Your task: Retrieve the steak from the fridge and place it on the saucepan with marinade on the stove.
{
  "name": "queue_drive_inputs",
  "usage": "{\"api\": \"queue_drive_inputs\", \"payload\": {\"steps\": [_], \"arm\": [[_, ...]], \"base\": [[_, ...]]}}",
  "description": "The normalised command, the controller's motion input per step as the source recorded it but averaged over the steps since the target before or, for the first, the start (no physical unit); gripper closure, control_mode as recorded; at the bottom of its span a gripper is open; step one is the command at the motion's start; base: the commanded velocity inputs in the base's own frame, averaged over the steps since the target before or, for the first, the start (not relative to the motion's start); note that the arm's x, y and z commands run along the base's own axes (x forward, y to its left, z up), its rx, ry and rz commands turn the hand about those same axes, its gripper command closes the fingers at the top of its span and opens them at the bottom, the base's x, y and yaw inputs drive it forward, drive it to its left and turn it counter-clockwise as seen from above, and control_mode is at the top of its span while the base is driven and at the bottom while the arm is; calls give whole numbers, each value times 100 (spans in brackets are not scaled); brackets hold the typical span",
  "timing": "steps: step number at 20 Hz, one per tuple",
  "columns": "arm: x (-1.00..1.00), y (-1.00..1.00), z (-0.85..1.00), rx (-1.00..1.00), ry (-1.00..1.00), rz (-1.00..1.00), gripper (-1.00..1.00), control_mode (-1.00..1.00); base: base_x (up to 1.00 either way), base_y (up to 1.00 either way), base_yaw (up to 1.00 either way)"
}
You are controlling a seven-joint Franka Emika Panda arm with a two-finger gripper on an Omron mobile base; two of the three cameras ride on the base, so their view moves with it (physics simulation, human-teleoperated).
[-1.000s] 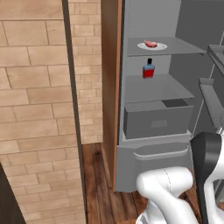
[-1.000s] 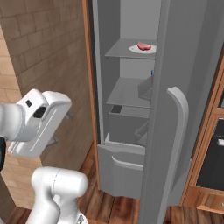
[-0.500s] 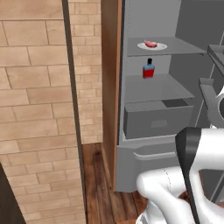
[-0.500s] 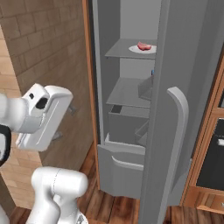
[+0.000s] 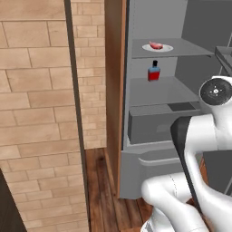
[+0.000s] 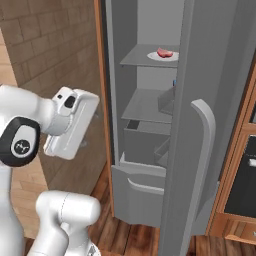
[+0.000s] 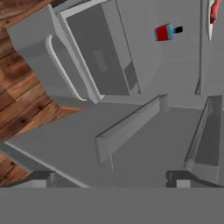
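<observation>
The fridge stands open, showing grey shelves and a drawer. On its top shelf the pinkish-red steak lies on a white plate. My gripper hangs outside the fridge, left of the drawer and well below the steak. Its jaws are open with nothing between them. It points at the fridge's lower part and door shelves. The saucepan, the marinade and the stove are out of view.
A red bottle with a black cap stands on the middle shelf. The open fridge door with its long handle juts out on the right. A brick wall is on the left, and a dark oven front is at the far right.
The arm has lifted and swung the hand to the right, closer to the open fridge. The jaws stay open and the fridge's contents have not moved.
</observation>
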Motion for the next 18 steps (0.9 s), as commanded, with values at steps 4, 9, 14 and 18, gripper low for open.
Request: {"api": "queue_drive_inputs", "payload": {"steps": [4,9,14,18], "arm": [[52,-39,-41,-12,0,0,-100,-100],[43,-41,-38,-11,0,0,-100,-100],[36,-45,-17,-10,0,-1,-100,-100],[28,-52,-3,-6,0,-6,-100,-100]], "base": [[0,0,0],[0,0,0],[0,0,0],[0,0,0]]}}
